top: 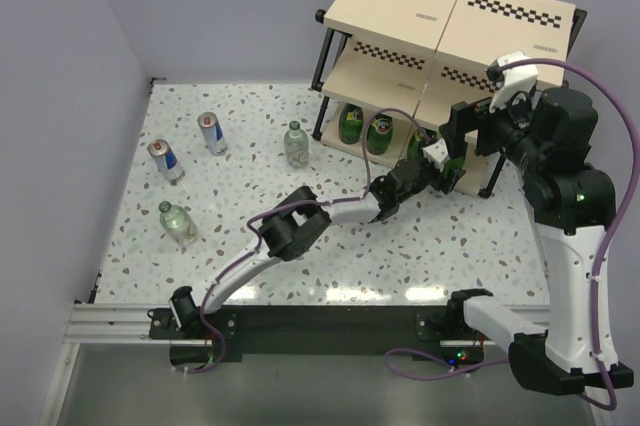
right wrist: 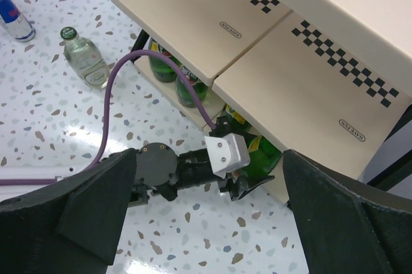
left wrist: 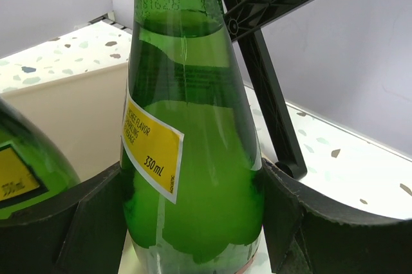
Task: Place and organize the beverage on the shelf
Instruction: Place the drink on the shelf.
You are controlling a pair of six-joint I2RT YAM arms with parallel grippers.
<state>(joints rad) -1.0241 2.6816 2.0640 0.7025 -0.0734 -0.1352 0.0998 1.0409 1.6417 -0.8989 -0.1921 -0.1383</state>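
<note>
All three views show left claw (left wrist: pixel 193 229) gripping green bottle (left wrist: pixel 193 126).

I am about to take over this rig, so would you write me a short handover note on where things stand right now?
Left tool: shut on a green bottle, at the right half of the bottom tier of the shelf; I cannot tell whether the bottle is set down.
Right tool: open and empty, in front of the shelf.
Done: three other green bottles appear to stand on the bottom tier.
Left: release this bottle, then shelve the two cans and two clear bottles, all on the table.
</note>
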